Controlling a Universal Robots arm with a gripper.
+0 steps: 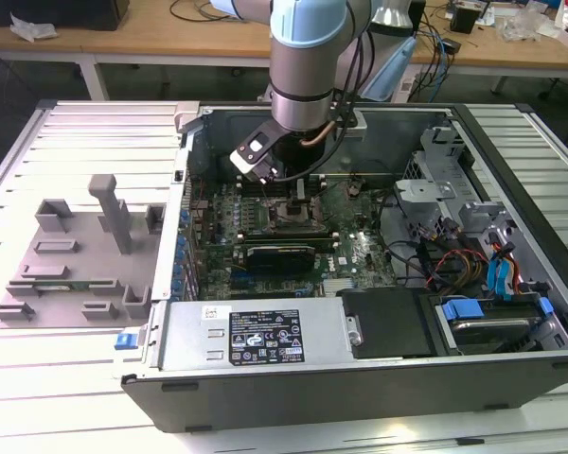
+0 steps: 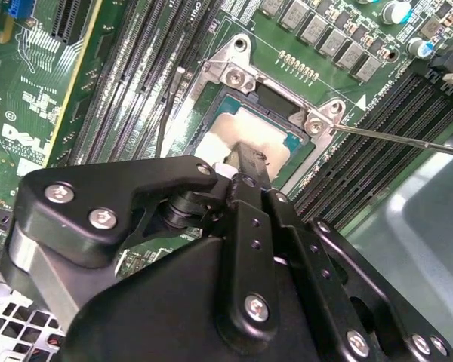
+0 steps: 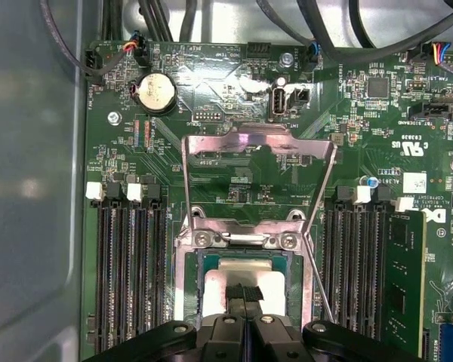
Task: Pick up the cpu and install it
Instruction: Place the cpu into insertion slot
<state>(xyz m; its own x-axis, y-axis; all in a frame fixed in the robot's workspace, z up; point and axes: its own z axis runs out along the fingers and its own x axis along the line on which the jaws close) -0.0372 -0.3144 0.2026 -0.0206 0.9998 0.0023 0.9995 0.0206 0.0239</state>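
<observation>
One claw [image 3: 245,296] is seen with its fingers pressed together, their tips held at the top plate of the cpu [image 3: 245,270]. The cpu is laid flat inside the socket frame [image 3: 185,271] on the motherboard [image 3: 211,90], and the hinged load plate [image 3: 257,143] is stood open. In the exterior view, the arm [image 1: 308,66] is positioned over the open computer case [image 1: 360,392] on the counter [image 1: 76,123].

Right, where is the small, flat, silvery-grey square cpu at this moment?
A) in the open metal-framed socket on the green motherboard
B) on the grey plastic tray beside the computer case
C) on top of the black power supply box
A: in the first wrist view the cpu lies inside the socket, whose hinged metal plate is swung open, with the gripper directly over it.
</observation>
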